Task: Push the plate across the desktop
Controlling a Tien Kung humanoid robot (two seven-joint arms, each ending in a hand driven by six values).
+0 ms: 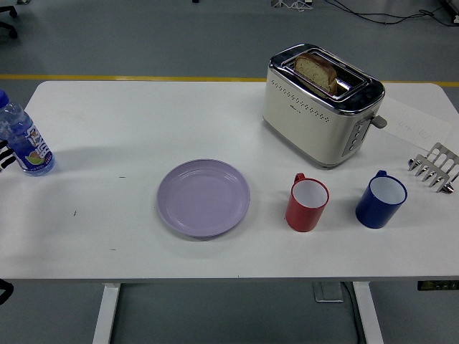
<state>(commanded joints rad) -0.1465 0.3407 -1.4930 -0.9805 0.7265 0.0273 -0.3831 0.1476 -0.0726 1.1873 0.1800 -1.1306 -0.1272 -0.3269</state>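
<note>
A round lilac plate lies flat on the white table, a little left of centre and near the front edge. Nothing touches it. Only a sliver of my left hand shows at the picture's left edge, beside the water bottle and far left of the plate. The right arm is out of view.
A water bottle stands at the far left. A red mug and a blue mug stand right of the plate. A cream toaster holding bread sits behind them. A metal toast rack is at the right edge.
</note>
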